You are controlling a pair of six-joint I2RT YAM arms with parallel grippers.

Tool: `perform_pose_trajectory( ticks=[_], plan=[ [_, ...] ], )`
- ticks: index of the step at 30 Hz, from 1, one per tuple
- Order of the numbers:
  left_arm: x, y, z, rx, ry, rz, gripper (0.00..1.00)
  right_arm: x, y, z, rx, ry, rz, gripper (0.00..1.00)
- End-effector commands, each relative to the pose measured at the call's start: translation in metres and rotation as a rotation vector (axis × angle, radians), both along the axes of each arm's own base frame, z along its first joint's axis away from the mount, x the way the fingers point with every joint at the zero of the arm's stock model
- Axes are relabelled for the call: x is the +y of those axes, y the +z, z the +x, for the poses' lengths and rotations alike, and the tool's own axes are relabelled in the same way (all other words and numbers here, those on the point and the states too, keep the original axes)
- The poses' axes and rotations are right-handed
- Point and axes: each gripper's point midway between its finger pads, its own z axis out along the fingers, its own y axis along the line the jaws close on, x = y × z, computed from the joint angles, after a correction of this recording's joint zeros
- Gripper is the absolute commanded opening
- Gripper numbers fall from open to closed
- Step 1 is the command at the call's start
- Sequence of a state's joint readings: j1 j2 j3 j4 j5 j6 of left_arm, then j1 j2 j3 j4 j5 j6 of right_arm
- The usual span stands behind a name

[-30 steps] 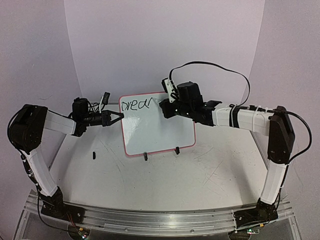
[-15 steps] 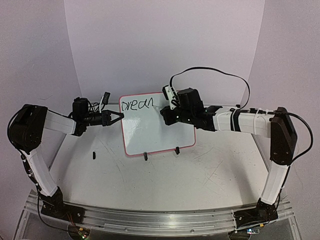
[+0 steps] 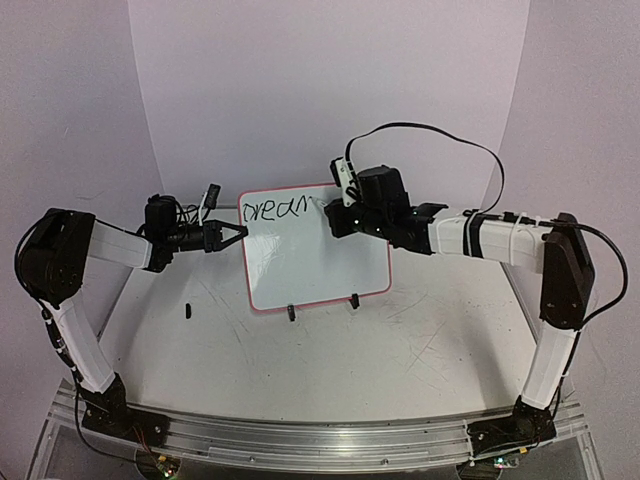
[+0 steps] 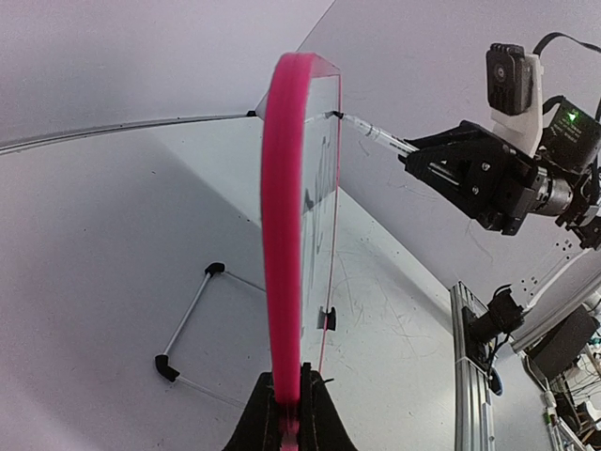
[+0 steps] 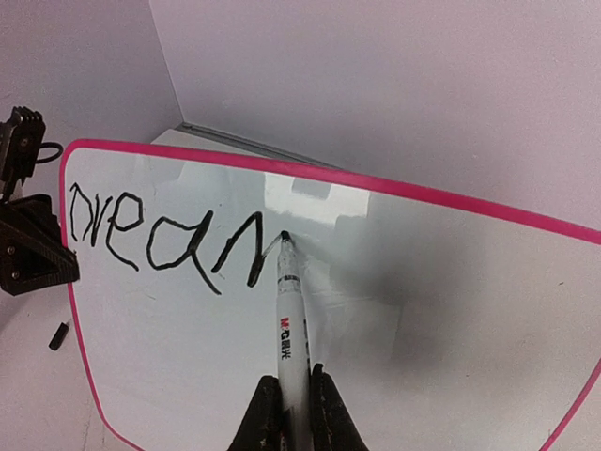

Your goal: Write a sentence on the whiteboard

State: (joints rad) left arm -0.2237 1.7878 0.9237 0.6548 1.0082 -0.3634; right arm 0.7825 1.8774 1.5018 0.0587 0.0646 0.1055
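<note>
The table (image 3: 420, 340) holds the whiteboard (image 3: 315, 265), standing up in the middle. The left gripper (image 3: 236, 233) pinches its left edge tight. The right gripper (image 5: 294, 402) squeezes a marker (image 5: 290, 310), tip touching the board. The sentence (image 5: 160, 246) sits at the top left.

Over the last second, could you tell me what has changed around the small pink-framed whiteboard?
The right gripper, shut on the white marker pen, dipped then rose, extending the black handwriting rightward by roughly one letter. The left gripper stays clamped on the pink-framed whiteboard edge.
</note>
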Motion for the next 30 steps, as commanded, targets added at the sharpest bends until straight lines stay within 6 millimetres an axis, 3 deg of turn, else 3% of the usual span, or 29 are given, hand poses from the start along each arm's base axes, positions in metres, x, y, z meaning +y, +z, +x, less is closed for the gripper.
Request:
perform_pose_trajectory(
  ticks=[1, 14, 20, 25, 30],
  plan=[
    [-0.005, 0.015, 0.008, -0.113, -0.007, 0.007, 0.00, -0.007, 0.016, 0.016, -0.040, -0.058, 0.029, 0.00],
    [-0.004, 0.017, 0.007, -0.116, -0.005, 0.007, 0.00, -0.015, -0.011, -0.008, 0.039, -0.033, 0.009, 0.00],
    [-0.004, 0.016, 0.008, -0.114, -0.003, 0.008, 0.00, -0.015, 0.004, -0.013, 0.021, -0.019, 0.030, 0.00],
    [-0.004, 0.015, 0.008, -0.112, -0.002, 0.008, 0.00, -0.019, 0.036, -0.014, -0.027, -0.016, 0.091, 0.00],
    [-0.005, 0.015, 0.008, -0.112, -0.006, 0.008, 0.00, -0.028, 0.035, 0.001, -0.012, -0.030, 0.123, 0.00]
  ],
)
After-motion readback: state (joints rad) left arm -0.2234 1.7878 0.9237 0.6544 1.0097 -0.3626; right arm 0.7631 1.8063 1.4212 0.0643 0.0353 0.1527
